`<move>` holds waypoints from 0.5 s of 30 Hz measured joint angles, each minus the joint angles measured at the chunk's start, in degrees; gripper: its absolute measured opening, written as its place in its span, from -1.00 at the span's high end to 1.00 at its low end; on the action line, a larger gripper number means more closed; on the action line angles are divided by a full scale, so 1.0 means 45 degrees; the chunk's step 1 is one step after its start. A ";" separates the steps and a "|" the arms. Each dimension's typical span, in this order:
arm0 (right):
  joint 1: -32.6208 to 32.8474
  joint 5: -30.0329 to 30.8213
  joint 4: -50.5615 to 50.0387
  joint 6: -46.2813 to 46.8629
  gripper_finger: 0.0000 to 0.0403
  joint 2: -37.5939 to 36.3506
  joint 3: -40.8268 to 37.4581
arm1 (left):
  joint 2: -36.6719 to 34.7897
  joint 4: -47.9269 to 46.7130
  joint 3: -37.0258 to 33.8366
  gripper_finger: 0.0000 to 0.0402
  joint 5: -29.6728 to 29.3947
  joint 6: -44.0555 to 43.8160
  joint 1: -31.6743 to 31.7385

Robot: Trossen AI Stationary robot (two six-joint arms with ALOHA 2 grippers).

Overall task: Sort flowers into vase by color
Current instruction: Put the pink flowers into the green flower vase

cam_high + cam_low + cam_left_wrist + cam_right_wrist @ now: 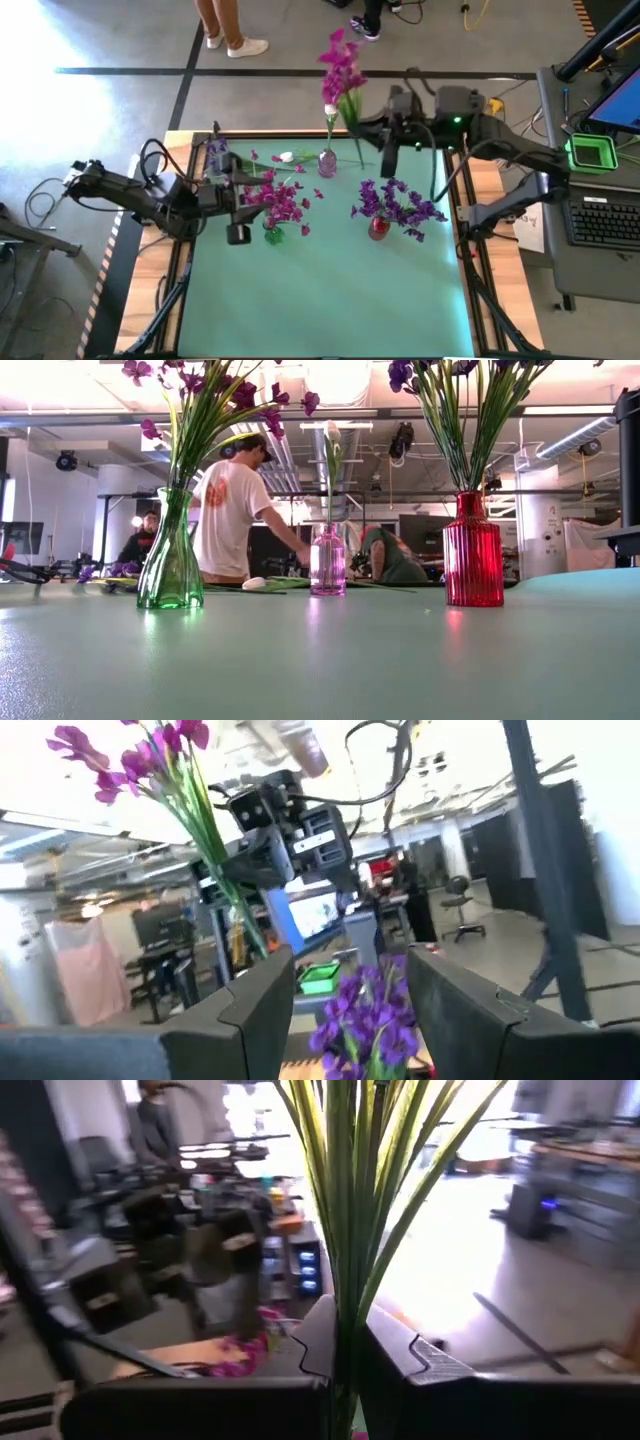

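Three vases are counted on the table: one green (171,568), one pink (327,563), one red (473,552). One white bud (286,157) is seen lying loose. Two grippers are counted, left (238,212) and right (392,150).

Bright overhead light; window glare washes the right wrist view at 1 o'clock; both wrist views blur.

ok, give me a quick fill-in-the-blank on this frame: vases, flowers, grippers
1. The purple flowers stand in the ____ vase.
2. The right gripper is shut on a magenta flower's ____.
3. The left gripper is ____, holding nothing.
4. The green vase holds ____ flowers.

Missing: red; stem; open; magenta
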 joint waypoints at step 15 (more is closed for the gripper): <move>0.1858 -0.1509 0.0443 -0.2190 0.91 0.3975 0.2714 | 0.1341 -0.0264 0.1484 0.10 0.0797 -0.0775 0.0947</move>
